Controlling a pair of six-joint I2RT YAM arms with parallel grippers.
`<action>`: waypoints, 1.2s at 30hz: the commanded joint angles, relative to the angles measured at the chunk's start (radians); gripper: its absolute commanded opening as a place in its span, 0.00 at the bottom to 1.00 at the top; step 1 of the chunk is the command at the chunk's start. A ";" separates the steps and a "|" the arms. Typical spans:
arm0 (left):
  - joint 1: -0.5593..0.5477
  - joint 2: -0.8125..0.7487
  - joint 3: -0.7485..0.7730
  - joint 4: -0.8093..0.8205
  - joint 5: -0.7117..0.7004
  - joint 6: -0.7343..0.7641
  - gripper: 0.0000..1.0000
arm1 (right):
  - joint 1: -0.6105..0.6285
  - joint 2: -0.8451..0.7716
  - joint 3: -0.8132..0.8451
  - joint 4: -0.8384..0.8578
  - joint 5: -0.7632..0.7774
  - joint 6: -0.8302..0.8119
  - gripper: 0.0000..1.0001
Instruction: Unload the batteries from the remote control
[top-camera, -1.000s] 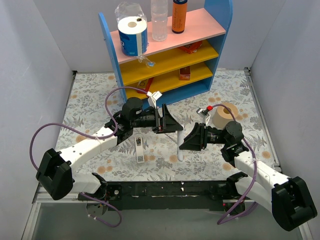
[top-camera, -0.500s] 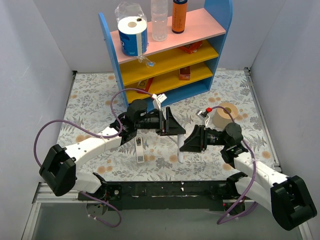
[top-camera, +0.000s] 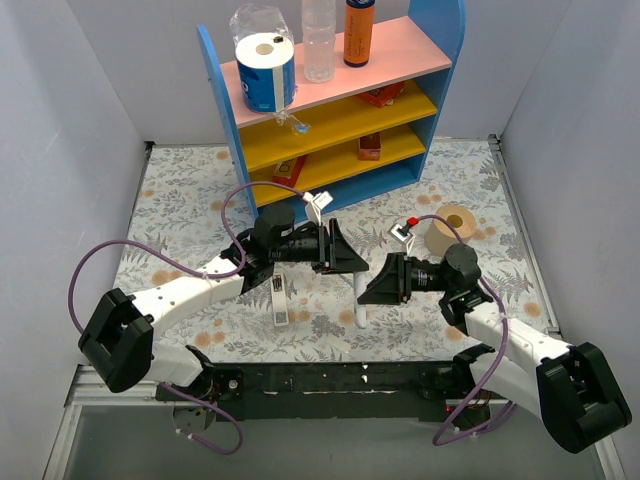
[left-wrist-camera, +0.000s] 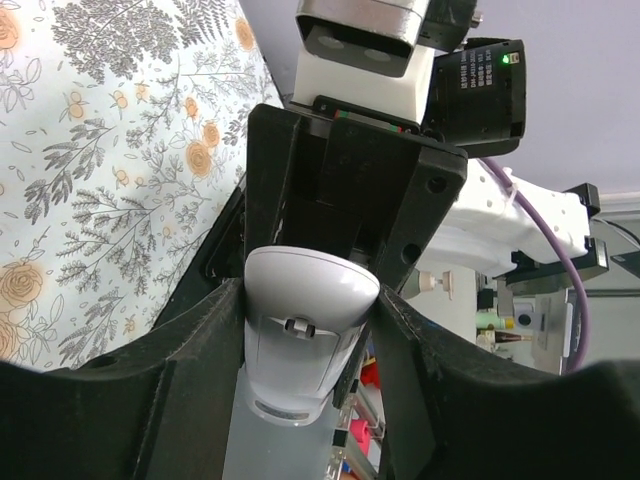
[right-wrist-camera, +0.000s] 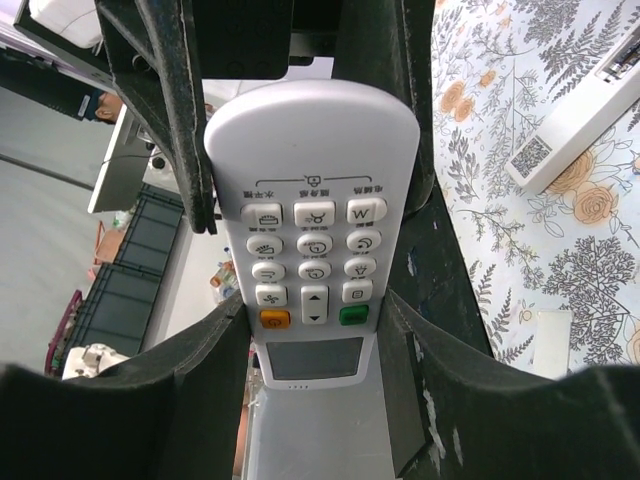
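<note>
White plastic, gripped twice over: remote (right-wrist-camera: 312, 270) pinched at centre frame of the overhead view between left gripper (top-camera: 352, 264) and right gripper (top-camera: 368, 290), both clamped tight on its body. Shared hold likely for handing the remote over from the right gripper to the left. No batteries on show (no dark cylinder in any view; presumably inside the shell), so unloading judged not yet done. Legible on the keypad: a lone "W", plus one orange and one green key; other legends too small. Just lower left, a second remote (top-camera: 279, 298) flat on the floral table (top-camera: 180, 200), square code sticker (right-wrist-camera: 533, 152) facing up. Farther, at right, a tape roll (top-camera: 457, 228); along the top, a blue shelf (top-camera: 215, 80).
</note>
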 joint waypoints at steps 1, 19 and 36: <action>-0.006 -0.038 0.020 -0.107 -0.053 0.017 0.00 | 0.003 -0.016 0.068 -0.174 0.064 -0.156 0.46; -0.005 0.152 0.168 -0.670 -0.585 0.025 0.00 | -0.004 -0.101 0.258 -0.982 0.546 -0.632 0.78; -0.003 0.393 0.314 -0.835 -0.834 -0.009 0.00 | -0.004 -0.150 0.217 -1.039 0.615 -0.649 0.75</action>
